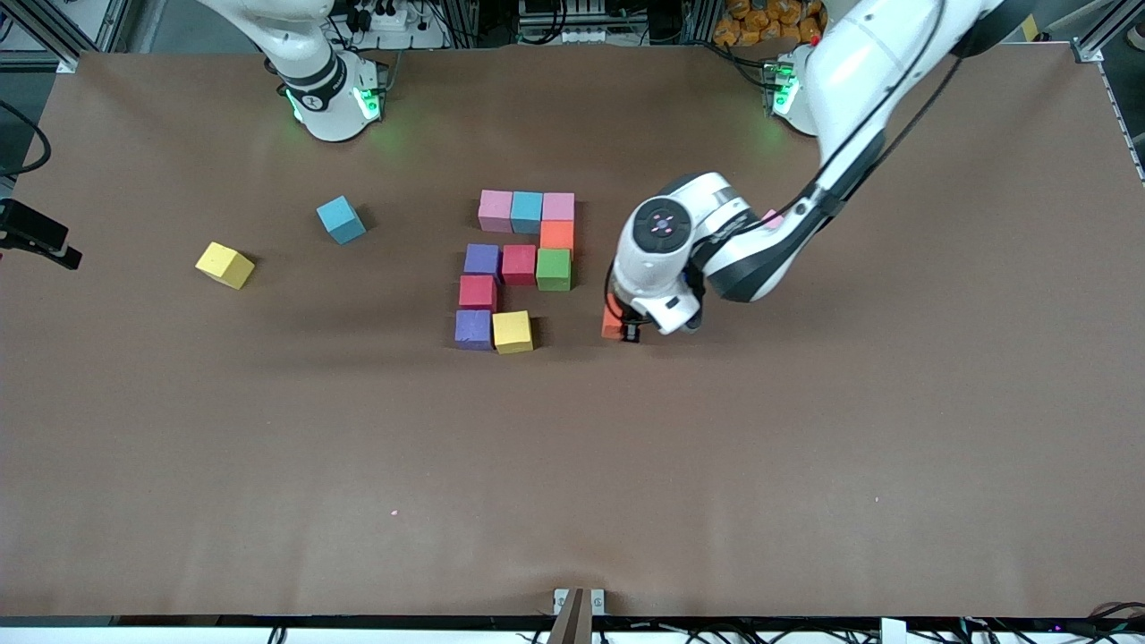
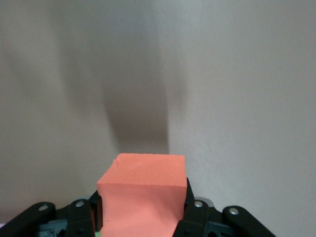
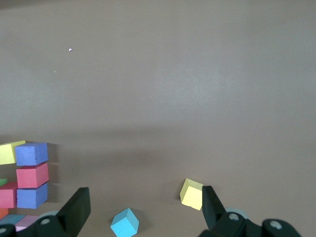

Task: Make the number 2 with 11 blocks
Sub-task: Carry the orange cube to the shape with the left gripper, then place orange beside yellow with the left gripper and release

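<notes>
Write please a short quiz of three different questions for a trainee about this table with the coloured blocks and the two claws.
1. True or false: the left claw is shut on an orange block.
2. How many blocks already form the unfinished number 2?
3. Which loose block lies nearer the right arm's end of the table: A) the yellow block, B) the light blue block?

Key
1. True.
2. Ten; the bottom row lacks one.
3. A. The right claw is open above them.

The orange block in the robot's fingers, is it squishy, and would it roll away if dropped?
Probably a bit squishy: the orange block looks like matte foam in the shut left gripper. Likely light. Flat faces suggest it would sit, not roll.
</notes>
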Action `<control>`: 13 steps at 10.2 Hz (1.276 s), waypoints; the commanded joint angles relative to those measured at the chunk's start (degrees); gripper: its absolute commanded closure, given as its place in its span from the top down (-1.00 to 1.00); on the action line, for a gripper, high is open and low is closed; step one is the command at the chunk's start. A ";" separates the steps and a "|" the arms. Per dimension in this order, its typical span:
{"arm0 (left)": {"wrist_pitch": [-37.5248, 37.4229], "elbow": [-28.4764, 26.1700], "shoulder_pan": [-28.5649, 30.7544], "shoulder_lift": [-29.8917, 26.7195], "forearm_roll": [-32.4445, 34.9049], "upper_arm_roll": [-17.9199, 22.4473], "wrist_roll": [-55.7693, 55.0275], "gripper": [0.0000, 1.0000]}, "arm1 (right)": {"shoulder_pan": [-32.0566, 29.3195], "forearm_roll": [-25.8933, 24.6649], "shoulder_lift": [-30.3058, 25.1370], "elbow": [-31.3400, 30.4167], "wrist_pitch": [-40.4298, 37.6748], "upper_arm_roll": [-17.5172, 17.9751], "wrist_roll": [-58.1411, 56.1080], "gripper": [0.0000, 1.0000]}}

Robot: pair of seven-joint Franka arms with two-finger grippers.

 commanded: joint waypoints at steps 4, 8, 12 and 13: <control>-1.76 15.82 -17.51 7.17 -7.53 14.71 -0.75 -0.71 | -0.56 0.78 0.19 0.75 -0.06 0.28 -0.75 1.00; 4.12 18.03 -22.16 9.98 -7.44 17.51 -0.75 -0.71 | -0.21 0.78 0.63 0.75 0.12 0.28 -0.75 1.00; 8.08 18.29 -25.25 10.95 -7.44 19.72 -0.58 -0.71 | 0.23 0.08 0.02 0.75 0.74 0.55 -0.84 1.00; 8.18 18.20 -25.86 11.04 -7.44 20.07 -0.58 -0.70 | 0.84 -0.44 0.02 0.75 0.73 0.72 -0.75 1.00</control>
